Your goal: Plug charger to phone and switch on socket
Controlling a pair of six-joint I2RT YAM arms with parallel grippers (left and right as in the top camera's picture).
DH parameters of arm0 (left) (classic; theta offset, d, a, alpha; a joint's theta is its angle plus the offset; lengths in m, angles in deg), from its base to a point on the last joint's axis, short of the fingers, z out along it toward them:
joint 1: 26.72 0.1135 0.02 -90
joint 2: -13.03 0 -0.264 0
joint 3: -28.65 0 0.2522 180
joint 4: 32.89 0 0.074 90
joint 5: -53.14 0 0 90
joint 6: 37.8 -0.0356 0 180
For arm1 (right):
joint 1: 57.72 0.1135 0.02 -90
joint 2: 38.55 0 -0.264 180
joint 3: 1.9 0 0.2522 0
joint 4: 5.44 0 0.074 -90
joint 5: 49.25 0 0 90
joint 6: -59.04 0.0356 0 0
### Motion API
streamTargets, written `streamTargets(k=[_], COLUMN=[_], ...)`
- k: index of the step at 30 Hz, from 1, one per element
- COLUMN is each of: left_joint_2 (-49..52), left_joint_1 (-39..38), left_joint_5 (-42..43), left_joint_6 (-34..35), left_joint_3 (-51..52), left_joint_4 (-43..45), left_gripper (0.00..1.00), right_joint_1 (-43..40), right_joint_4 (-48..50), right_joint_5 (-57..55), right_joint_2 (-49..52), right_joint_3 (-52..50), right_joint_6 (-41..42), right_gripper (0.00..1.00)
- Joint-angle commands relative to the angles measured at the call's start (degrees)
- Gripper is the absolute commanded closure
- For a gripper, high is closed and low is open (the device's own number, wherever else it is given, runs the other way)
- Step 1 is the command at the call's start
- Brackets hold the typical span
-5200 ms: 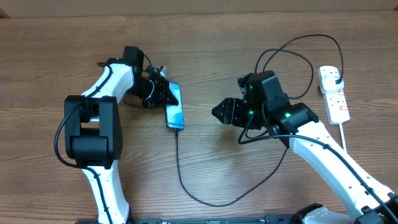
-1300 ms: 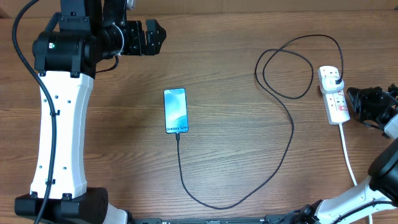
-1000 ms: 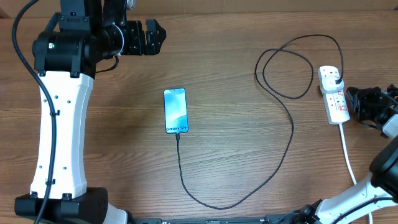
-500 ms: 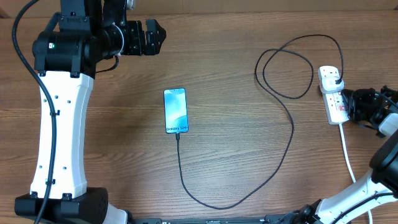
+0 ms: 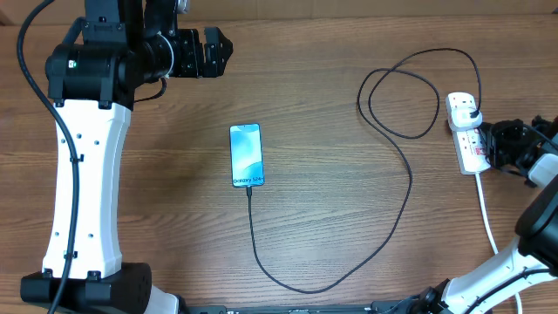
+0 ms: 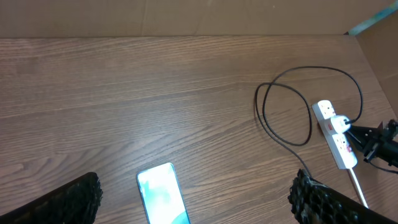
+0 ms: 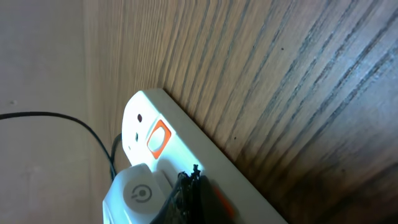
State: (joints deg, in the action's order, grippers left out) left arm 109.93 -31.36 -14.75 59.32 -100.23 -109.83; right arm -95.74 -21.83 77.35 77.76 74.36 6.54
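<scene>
Right end effector (image 5: 488,145) pinched shut, empty, at the socket (image 5: 466,131).
Overhead: the phone (image 5: 246,155), with the charger (image 5: 410,192) tip at its edge, lies on the tabletop (image 5: 331,105) well apart from my left end effector (image 5: 218,52), which is spread wide and empty. Right wrist: closed tips meet the socket beside a red switch (image 7: 158,138).

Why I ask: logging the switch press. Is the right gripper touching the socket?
Cannot tell. The right wrist view shows the shut right gripper overlapping the socket beside a red switch; overhead it meets the socket's edge. Neither shows contact or a gap.
</scene>
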Motion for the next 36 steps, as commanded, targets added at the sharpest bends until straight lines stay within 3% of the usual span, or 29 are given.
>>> streamTargets(k=[1,16,28,36], left_joint_2=[0.5,0.5,0.5,0.5], left_joint_1=[0.1,0.1,0.1,0.1], left_joint_5=[0.8,0.8,0.8,0.8], left_joint_6=[-0.3,-0.3,-0.3,-0.3], left_joint_3=[-0.1,-0.1,-0.1,-0.1], left_joint_4=[0.0,0.0,0.0,0.0], left_gripper=[0.00,0.00,0.00,0.00], right_joint_1=[3.5,3.9,3.7,-3.0], right_joint_4=[-2.6,-10.8,-11.0,-11.3], right_joint_5=[1.9,2.1,0.9,4.1], right_joint_2=[0.6,0.6,0.6,-3.4], right_joint_3=[-0.5,-0.5,-0.5,1.7], right_joint_6=[0.0,0.0,0.0,0.2], right_gripper=[0.96,0.96,0.96,0.96])
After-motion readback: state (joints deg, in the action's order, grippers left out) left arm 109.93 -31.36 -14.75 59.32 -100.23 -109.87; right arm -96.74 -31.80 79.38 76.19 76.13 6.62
